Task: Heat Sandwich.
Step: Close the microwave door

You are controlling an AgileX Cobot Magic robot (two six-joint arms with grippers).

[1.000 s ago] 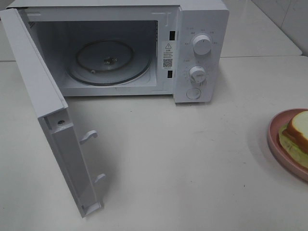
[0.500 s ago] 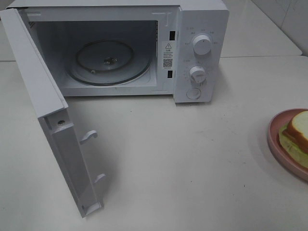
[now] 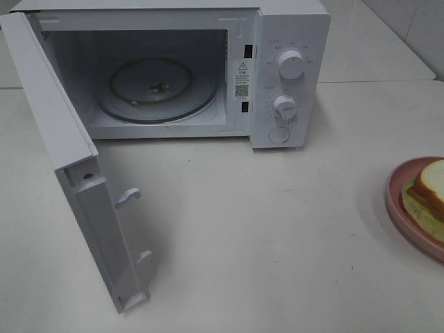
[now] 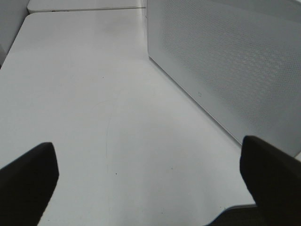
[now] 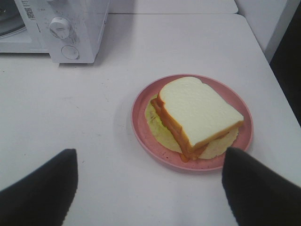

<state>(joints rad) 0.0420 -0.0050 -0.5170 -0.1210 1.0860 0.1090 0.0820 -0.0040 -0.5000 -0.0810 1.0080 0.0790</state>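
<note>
Item 1. Microwave: white countertop unit standing at the rear of the white table. Its door is swung fully open toward the left of the high view, latch hooks showing on its inner edge. The cavity holds only a round glass turntable lying flat on the floor; nothing rests on the turntable.

Item 2. Control panel, right of the cavity: upper knob, lower knob, and a round button below them. Small markings ring both knobs but are too fine to read.

Item 3. Labels: a sticker on the inner frame beside the cavity carries a warning triangle, lines of small print and a square code. None of the text is legible. No brand name can be made out.

Item 4. Pink plate: round, shallow-rimmed, on the table at the far right of the high view, well apart from the microwave.

Item 5. Sandwich: two thick white slices with tan-brown crust, lying on the plate, a pale yellow-green layer spreading out beneath it.

Item 6. Left gripper: jaws wide apart, empty, over bare table beside the microwave's perforated open door.

Item 7. Right gripper: jaws apart, empty, above the table near the plate, not touching the sandwich.
</note>
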